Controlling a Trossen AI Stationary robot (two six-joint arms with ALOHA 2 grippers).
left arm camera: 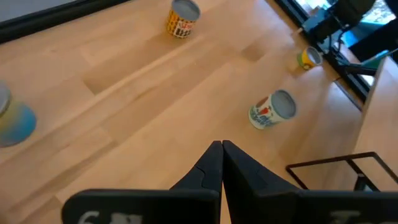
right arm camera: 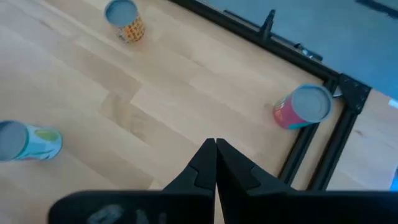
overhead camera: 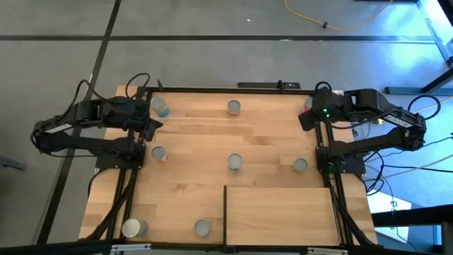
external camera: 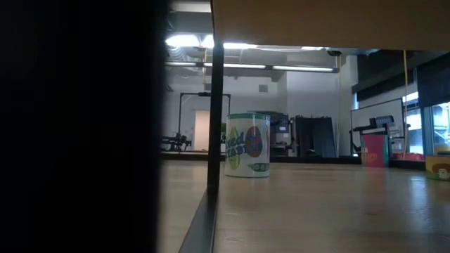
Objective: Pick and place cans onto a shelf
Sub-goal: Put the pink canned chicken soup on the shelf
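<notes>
1. Cans are spread across the plank tabletop (overhead camera: 191,134); from the high view I count eight, none of them on the shelf (overhead camera: 279,212), the pale panel at the table's near right corner.
2. My left gripper (left arm camera: 221,152) sits at the far left corner of the table, fingers pressed together with nothing between them.
3. Just beside that gripper stands a blue can (overhead camera: 161,107); a second can (overhead camera: 158,153) stands nearer along the left edge.
4. My right gripper (right arm camera: 215,149) waits at the far right corner, fingers also pressed together and holding nothing.
5. A red can (right arm camera: 303,107) stands at that far right corner, close to the black frame (right arm camera: 323,146).
6. Down the middle I see one can (overhead camera: 234,108) near the far edge and another (overhead camera: 235,162) at the centre.
7. One can (overhead camera: 300,165) stands just beyond the shelf's far edge.
8. Two more, (overhead camera: 133,228) and (overhead camera: 203,227), stand along the near edge, left of the shelf.
9. At table height, a green-and-white can (external camera: 247,145) stands upright beyond a dark upright post (external camera: 214,133).
</notes>
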